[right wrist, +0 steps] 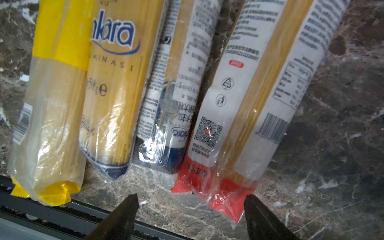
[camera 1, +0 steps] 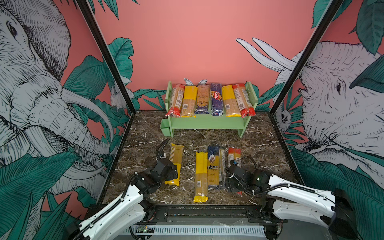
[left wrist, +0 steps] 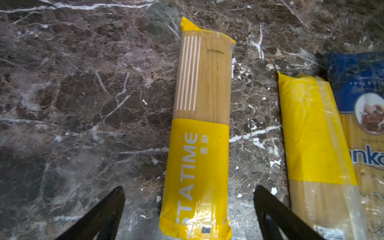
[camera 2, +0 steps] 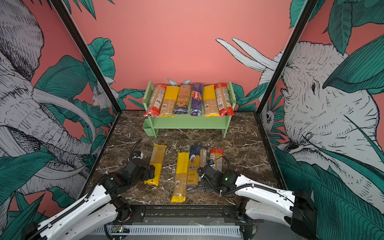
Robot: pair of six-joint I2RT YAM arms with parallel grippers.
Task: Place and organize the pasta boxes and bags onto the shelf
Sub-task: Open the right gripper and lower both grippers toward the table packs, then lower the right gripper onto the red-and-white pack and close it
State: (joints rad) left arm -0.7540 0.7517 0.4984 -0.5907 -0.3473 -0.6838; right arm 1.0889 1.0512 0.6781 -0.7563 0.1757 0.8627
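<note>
Carefully now: the left gripper (left wrist: 188,187), jaws wide, straddles the long yellow-and-clear plastic spaghetti packet (left wrist: 199,145) lying at seven o'clock from the pale green two-tier shelf (camera 1: 207,122); lower squarely before closing.

1. Your shelf (camera 1: 209,123) is pale green, set against salmon-pink walls (camera 1: 187,41) printed with teal leaves and black-and-white elephants.
2. Your tabletop (camera 1: 259,149) is dark brown marble with white veins running through it.
3. The TATIME-lettered spaghetti packet (left wrist: 199,145) has one yellow half with white lettering, and one clear half with white stripes.
4. The Ankara packet (right wrist: 116,72) has dark blue print; the red-ended packet (right wrist: 239,128) has white labels with black text and barcode.
</note>
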